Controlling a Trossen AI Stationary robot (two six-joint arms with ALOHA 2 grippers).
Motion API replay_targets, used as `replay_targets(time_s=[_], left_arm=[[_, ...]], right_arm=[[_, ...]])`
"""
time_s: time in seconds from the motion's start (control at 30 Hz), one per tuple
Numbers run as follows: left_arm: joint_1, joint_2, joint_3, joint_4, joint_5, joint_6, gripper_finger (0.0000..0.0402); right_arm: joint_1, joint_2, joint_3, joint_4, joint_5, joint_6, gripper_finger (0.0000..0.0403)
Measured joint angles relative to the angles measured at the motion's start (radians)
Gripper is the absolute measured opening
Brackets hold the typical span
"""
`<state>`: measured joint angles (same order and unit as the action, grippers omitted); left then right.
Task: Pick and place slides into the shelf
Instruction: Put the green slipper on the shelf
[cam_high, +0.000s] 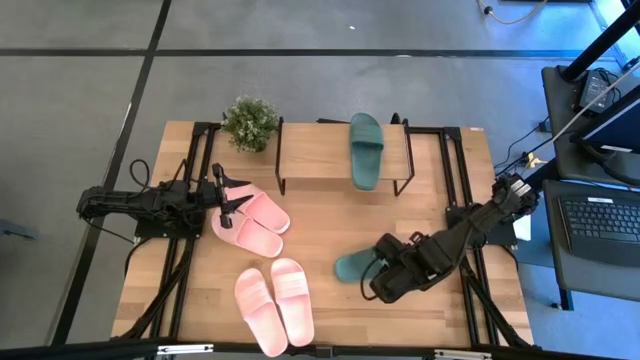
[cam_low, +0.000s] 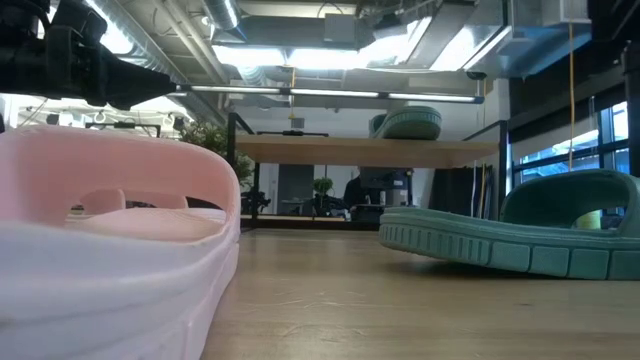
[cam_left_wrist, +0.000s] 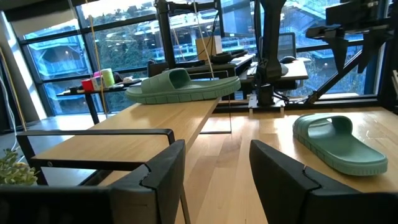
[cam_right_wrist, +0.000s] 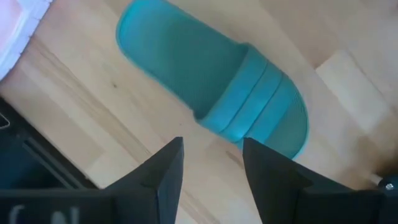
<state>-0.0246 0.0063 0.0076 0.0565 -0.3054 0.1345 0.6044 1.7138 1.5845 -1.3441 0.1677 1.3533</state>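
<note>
A dark green slide (cam_high: 366, 150) lies on the shelf's wooden top board (cam_high: 320, 150), at its right end; the low view shows the slide (cam_low: 405, 122) up there too. A second green slide (cam_right_wrist: 211, 93) rests sole down on the table, right of centre. My right gripper (cam_right_wrist: 211, 168) hovers over it, pointing down, open, touching nothing. Two pink pairs lie on the table, one (cam_high: 250, 222) at the left and one (cam_high: 275, 305) at the near edge. My left gripper (cam_left_wrist: 217, 180) waits level at the left, open and holding nothing.
A small potted plant (cam_high: 250, 122) stands at the shelf's far left corner. Black frame rails (cam_high: 460, 170) run along both sides of the table. A desk with a laptop (cam_high: 600, 222) stands beyond the right edge. A pink slide (cam_low: 110, 240) fills the low view's near left.
</note>
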Motion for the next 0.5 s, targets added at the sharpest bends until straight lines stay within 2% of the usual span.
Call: replay_targets(time_s=[0.13, 0.37, 0.5], left_arm=[[0.0, 0.0, 0.0, 0.0, 0.0, 0.0, 0.0173], [0.0, 0.0, 0.0, 0.0, 0.0, -0.002, 0.0173], [0.0, 0.0, 0.0, 0.0, 0.0, -0.002, 0.0173]], right_arm=[[-0.001, 0.0, 0.0, -0.006, 0.0, 0.0, 0.0185], [-0.006, 0.0, 0.0, -0.021, -0.001, -0.003, 0.0259], [-0.006, 0.0, 0.0, 0.005, -0.002, -0.08, 0.0287]])
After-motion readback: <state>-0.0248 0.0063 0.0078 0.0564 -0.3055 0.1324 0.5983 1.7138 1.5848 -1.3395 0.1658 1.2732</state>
